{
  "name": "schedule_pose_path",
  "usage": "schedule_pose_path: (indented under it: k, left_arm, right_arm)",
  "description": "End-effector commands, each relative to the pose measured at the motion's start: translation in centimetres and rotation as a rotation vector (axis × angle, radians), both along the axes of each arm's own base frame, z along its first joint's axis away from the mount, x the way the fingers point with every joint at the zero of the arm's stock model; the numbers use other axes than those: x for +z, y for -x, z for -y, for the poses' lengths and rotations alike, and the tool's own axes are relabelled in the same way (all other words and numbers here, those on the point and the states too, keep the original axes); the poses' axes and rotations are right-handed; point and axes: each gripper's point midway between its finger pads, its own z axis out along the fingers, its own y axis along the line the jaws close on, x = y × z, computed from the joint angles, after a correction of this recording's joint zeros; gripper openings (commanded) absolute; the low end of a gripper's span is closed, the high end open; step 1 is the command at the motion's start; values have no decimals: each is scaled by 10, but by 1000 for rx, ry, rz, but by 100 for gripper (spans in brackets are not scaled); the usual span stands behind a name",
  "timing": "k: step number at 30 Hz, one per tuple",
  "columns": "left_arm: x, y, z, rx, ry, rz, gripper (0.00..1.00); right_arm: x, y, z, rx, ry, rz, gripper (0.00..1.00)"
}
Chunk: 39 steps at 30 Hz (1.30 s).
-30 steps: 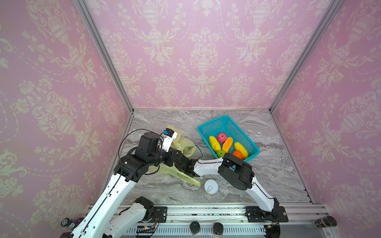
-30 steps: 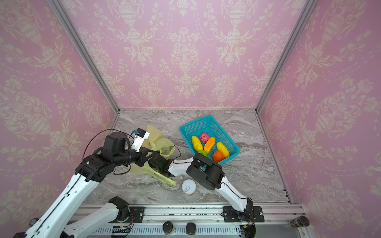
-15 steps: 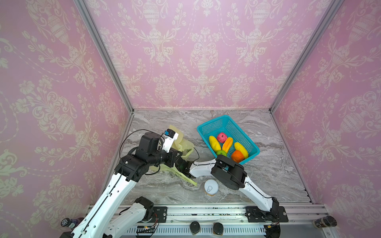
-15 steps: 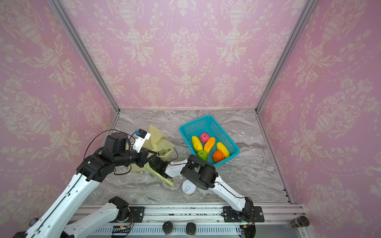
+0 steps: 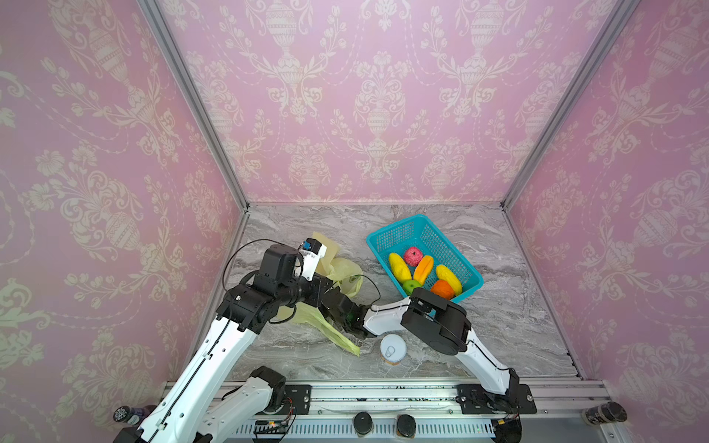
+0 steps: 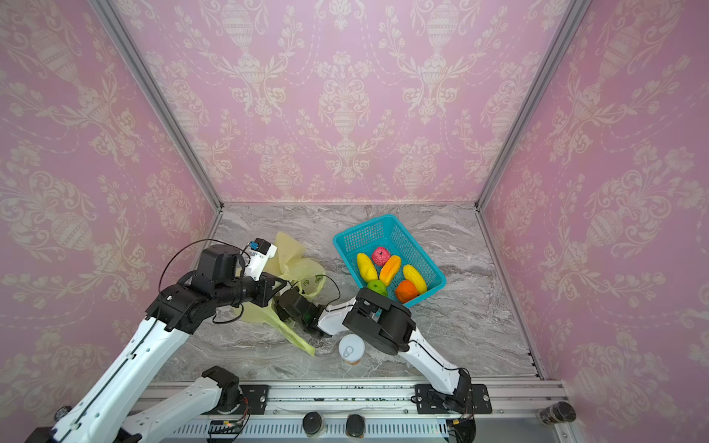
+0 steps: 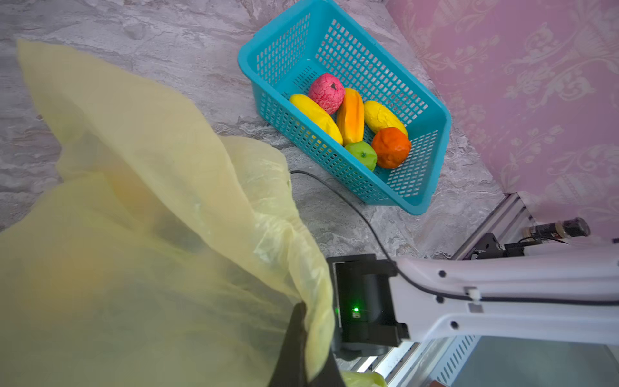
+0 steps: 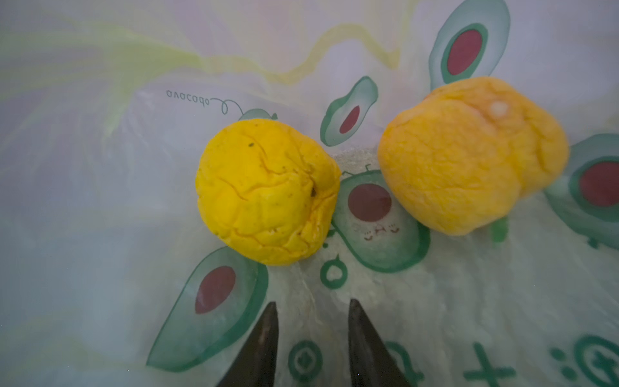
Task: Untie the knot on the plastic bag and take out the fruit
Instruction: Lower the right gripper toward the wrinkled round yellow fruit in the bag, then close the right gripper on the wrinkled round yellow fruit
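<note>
**A:** What's the count?

**B:** One plastic bag (image 5: 347, 268), one teal mesh basket (image 5: 393, 230) and one white-lidded can (image 5: 392, 347). There are eight toy fruits. Six lie in the basket: two yellow elongated fruits (image 5: 398, 265) (image 5: 449, 278), an orange elongated fruit (image 5: 424, 267), a pink-red round fruit (image 5: 413, 256), a green apple (image 5: 411, 285) and an orange (image 5: 441, 289). Two more are inside the bag, a yellow lemon (image 8: 266, 191) and an orange-yellow fruit (image 8: 469, 154).

**A:** And the grippers?

**B:** The left gripper (image 7: 298, 321) is pressed together on the bag's film, which drapes over its dark fingers. The right gripper (image 8: 313, 311) is inside the bag. Its tips stand a narrow gap apart with nothing between them, just over the film. Both fruits lie ahead of those tips without touching them, and the lemon is the nearer.

**A:** How does the bag look?

**B:** It is thin, translucent yellow-green and crumpled, and lies on the marble tabletop (image 5: 498, 326) between the two grippers. From inside, the green avocado prints and lettering read mirrored. The basket lies well apart from the left gripper, beyond the right arm's elbow. The can stands just beside the right forearm.
</note>
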Motion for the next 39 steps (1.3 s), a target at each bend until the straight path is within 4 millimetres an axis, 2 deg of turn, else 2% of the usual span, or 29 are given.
schedule_pose_path:
  k: [1, 3, 5, 8, 10, 13, 16, 21, 23, 25, 29, 33, 36, 39]
  left_arm:
    - [-6, -5, -18, 78, -63, -2, 0]
    - [-5, -4, -18, 77, -57, 0, 0]
    - [1, -1, -10, 42, -16, 6, 0]
    - [10, 4, -1, -6, 40, 17, 0]
    - [14, 9, 6, -42, 77, 17, 0]
    - [22, 16, 16, -91, 130, 26, 0]
    - [26, 21, 23, -130, 153, 29, 0]
    - [30, 34, 35, -197, 170, 31, 0]
    - [32, 37, 36, -209, 175, 39, 0]
    - [31, 36, 34, -198, 164, 42, 0]
    - [20, 24, 22, -124, 87, 38, 0]
    - [11, 12, 6, -42, 16, 36, 0]
    - [5, 3, -8, 27, -33, 34, 0]
    - [-2, -6, -23, 101, -83, 20, 0]
  right_arm:
    - [52, 14, 3, 35, -101, 79, 31]
    - [58, 18, 9, 37, -118, 93, 33]
    - [58, 19, 8, 40, -116, 102, 44]
    - [46, 11, 0, 18, -98, 92, 77]
    - [42, 2, -11, -2, -93, 85, 91]
    - [33, -16, -24, -69, -51, 59, 98]
    - [22, -34, -28, -164, 8, 53, 100]
    - [7, -47, -35, -204, 37, 78, 100]
    - [3, -50, -36, -214, 48, 76, 96]
    - [1, -52, -35, -226, 63, 74, 89]
    - [0, -49, -26, -235, 80, 81, 64]
    - [10, -42, -18, -213, 73, 85, 45]
    - [24, -29, -13, -170, 58, 88, 37]
    - [42, -10, -8, -110, 30, 110, 33]
